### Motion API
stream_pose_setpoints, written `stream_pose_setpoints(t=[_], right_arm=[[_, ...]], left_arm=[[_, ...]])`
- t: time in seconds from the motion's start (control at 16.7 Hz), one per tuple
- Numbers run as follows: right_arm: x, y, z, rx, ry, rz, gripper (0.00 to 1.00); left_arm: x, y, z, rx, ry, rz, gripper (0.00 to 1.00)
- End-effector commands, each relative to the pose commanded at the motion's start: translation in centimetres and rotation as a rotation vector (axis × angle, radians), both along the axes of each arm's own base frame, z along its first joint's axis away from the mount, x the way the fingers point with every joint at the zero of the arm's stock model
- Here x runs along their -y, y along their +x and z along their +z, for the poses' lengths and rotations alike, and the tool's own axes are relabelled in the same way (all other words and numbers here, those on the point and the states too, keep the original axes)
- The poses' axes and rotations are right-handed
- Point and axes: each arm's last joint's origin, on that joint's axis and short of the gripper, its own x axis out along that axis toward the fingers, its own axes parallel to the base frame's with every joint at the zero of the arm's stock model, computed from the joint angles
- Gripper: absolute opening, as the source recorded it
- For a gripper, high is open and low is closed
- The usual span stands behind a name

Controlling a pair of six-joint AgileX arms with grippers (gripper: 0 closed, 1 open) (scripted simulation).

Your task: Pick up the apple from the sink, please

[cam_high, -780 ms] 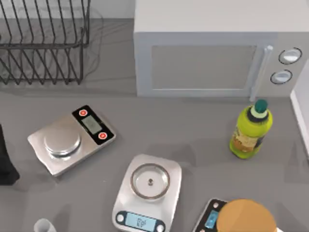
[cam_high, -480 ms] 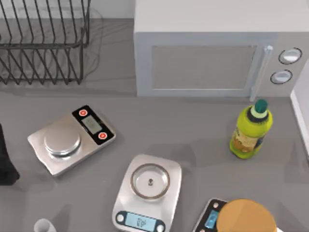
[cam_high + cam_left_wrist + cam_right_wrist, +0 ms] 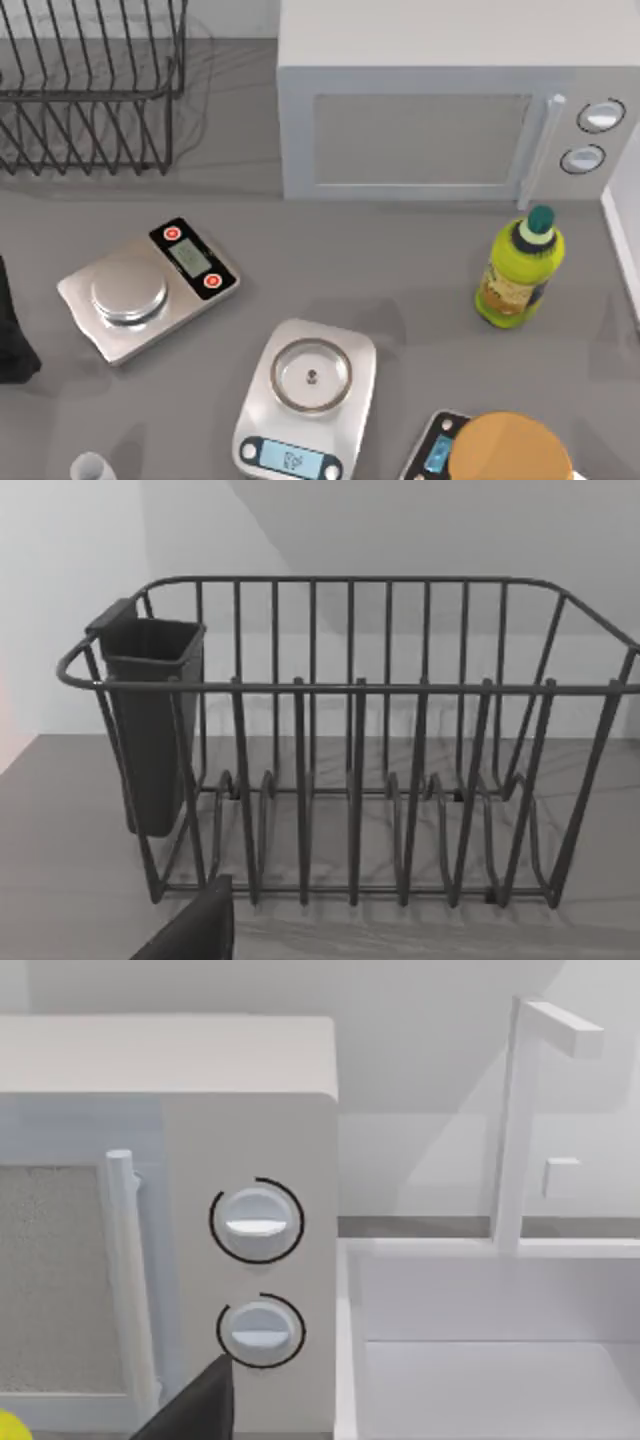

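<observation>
The sink [image 3: 480,1290] lies at 3 o'clock of the microwave [image 3: 440,110], its white basin bare where visible; I cannot see the apple. A yellow-green bottle [image 3: 518,265] stands at 5 o'clock of the microwave door. My left arm [image 3: 12,330] sits at the table's [image 3: 350,265] 9 o'clock edge. Whether either arm's fingers are open I cannot tell.

3 scales [image 3: 309,400] before microwave [image 3: 440,110] — bottle [image 3: 517,268] right, rack [image 3: 90,90] left

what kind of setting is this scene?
Looks like a rendered kitchen counter: a microwave at the back, a wire dish rack to its left, a white sink with a faucet to its right, and kitchen scales on the grey worktop.
</observation>
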Motion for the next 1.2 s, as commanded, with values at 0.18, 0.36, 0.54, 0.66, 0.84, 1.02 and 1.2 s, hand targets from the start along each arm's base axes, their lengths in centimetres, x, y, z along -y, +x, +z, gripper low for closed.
stream_pose_setpoints(t=[0.18,0.36,0.54,0.66,0.84,1.02,1.2], right_arm=[[0.0,0.0,0.0,0.0,0.0,0.0,1.0],[0.0,0.0,0.0,0.0,0.0,0.0,1.0],[0.0,0.0,0.0,0.0,0.0,0.0,1.0],[0.0,0.0,0.0,0.0,0.0,0.0,1.0],[0.1,0.1,1.0,-0.046,-0.011,-0.011,1.0],[0.4,0.7,3.0,-0.167,-0.034,-0.036,1.0],[1.0,2.5,5.6,-0.353,-0.06,-0.063,1.0]], left_arm=[[0.0,0.0,0.0,0.0,0.0,0.0,1.0],[0.0,0.0,0.0,0.0,0.0,0.0,1.0],[0.0,0.0,0.0,0.0,0.0,0.0,1.0],[0.0,0.0,0.0,0.0,0.0,0.0,1.0],[0.0,0.0,0.0,0.0,0.0,0.0,1.0],[0.0,0.0,0.0,0.0,0.0,0.0,1.0],[0.0,0.0,0.0,0.0,0.0,0.0,1.0]])
